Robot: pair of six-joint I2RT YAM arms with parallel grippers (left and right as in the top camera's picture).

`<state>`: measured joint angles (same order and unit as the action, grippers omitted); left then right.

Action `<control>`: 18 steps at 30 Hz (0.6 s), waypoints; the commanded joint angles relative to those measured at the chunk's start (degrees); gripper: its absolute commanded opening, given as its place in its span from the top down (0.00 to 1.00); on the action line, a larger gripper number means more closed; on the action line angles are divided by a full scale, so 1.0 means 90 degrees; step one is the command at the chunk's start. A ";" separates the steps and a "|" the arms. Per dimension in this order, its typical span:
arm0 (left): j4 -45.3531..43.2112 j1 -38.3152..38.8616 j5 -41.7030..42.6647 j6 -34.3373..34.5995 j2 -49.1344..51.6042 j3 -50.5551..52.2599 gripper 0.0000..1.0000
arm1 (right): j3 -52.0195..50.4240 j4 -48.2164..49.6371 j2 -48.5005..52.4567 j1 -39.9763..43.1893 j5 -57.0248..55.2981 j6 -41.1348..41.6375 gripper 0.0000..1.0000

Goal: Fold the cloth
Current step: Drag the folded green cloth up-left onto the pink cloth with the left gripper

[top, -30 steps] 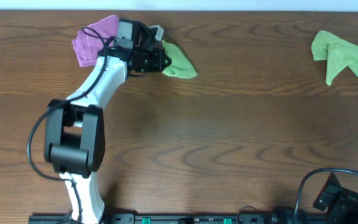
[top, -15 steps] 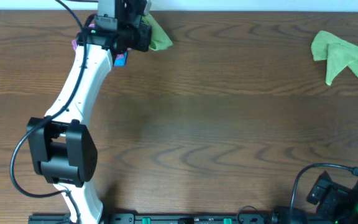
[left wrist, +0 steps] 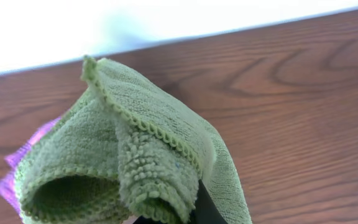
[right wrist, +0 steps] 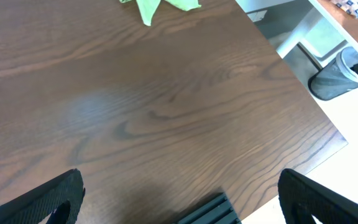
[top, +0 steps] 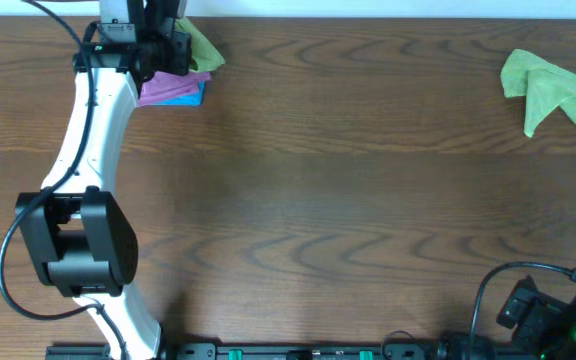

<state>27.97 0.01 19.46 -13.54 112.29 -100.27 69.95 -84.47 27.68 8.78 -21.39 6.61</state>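
My left gripper (top: pixel 163 45) is shut on the cloth (top: pixel 200 48), a lime-green terry cloth bunched in folds, at the table's far left edge. In the left wrist view the cloth (left wrist: pixel 142 143) fills the lower left and hides most of the left gripper (left wrist: pixel 188 216); only a dark bit of one finger (left wrist: pixel 207 208) shows beneath it. The cloth hangs above a purple cloth (top: pixel 163 90). My right gripper (right wrist: pixel 179 199) stands open over bare wood near the front right corner, with nothing between its fingers.
A blue cloth (top: pixel 186 97) lies under the purple cloth (left wrist: pixel 17 168). Another lime-green cloth (top: pixel 548 88) lies crumpled at the far right, its edge showing in the right wrist view (right wrist: pixel 157 5). The right arm (top: pixel 543 310) sits at the front right corner.
The left arm has swung left and toward the far edge, carrying the green cloth from beside the purple cloth to above the pile. The blue cloth now shows. The right gripper has stayed put.
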 commanded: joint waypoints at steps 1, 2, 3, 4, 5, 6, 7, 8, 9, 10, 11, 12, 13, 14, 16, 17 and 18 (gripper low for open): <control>-0.0160 -0.0066 0.0007 -0.0359 -0.0019 -0.0100 0.94 | -0.0049 0.0080 -0.0046 0.0005 -0.0126 0.0119 0.01; -0.0223 -0.0085 0.0007 -0.0359 0.0036 -0.0100 0.95 | -0.0049 0.0126 -0.0046 0.0005 -0.0126 0.0119 0.01; -0.0243 -0.0095 0.0007 -0.0359 0.0063 -0.0102 0.94 | -0.0049 0.0146 -0.0046 0.0005 -0.0126 0.0119 0.01; -0.0274 -0.0107 -0.0002 -0.0369 0.0109 -0.0102 0.95 | -0.0049 0.0153 -0.0046 0.0005 -0.0126 0.0119 0.01; -0.0301 -0.0126 0.0002 -0.0406 0.0158 -0.0102 0.94 | -0.0049 0.0151 -0.0046 0.0005 -0.0126 0.0119 0.01; -0.0308 -0.0146 -0.0002 -0.0425 0.0192 -0.0102 0.95 | -0.0049 0.0153 -0.0046 0.0005 -0.0126 0.0119 0.01; -0.0308 -0.0170 0.0000 -0.0457 0.0243 -0.0102 0.95 | -0.0049 0.0153 -0.0046 0.0005 -0.0126 0.0117 0.01; -0.0304 -0.0223 0.0000 -0.0454 0.0296 -0.0102 0.95 | -0.0049 0.0163 -0.0046 0.0005 -0.0126 0.0117 0.01; -0.0296 -0.0255 0.0002 -0.0454 0.0347 -0.0102 0.95 | -0.0049 0.0177 -0.0046 0.0005 -0.0126 0.0119 0.01; -0.0284 -0.0296 0.0002 -0.0454 0.0393 -0.0102 0.94 | -0.0049 0.0197 -0.0046 0.0005 -0.0126 0.0117 0.01; -0.0279 -0.0340 -0.0005 -0.0454 0.0442 -0.0102 0.95 | -0.0049 0.0216 -0.0046 0.0005 -0.0126 0.0117 0.01; -0.0277 -0.0384 -0.0002 -0.0454 0.0478 -0.0102 0.95 | -0.0049 0.0240 -0.0046 0.0005 -0.0126 0.0119 0.01; -0.0272 -0.0427 -0.0002 -0.0454 0.0512 -0.0102 0.94 | -0.0049 0.0272 -0.0046 0.0005 -0.0126 0.0117 0.01; -0.0274 -0.0471 0.0000 -0.0454 0.0527 -0.0102 0.94 | -0.0049 0.0294 -0.0046 0.0005 -0.0126 0.0117 0.01; -0.0277 -0.0566 -0.0010 -0.0481 0.0576 -0.0102 0.95 | -0.0049 0.0359 -0.0046 0.0005 -0.0126 0.0117 0.01; -0.0277 -0.0605 -0.0051 -0.0495 0.0602 -0.0102 0.94 | -0.0049 0.0386 -0.0046 0.0005 -0.0126 0.0119 0.01; -0.0270 -0.0661 -0.0058 -0.0527 0.0627 -0.0102 0.94 | -0.0049 0.0415 -0.0046 0.0005 -0.0124 0.0119 0.01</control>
<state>25.50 -4.64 19.40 -16.78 117.10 -100.27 69.95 -81.17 27.68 8.78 -21.50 6.63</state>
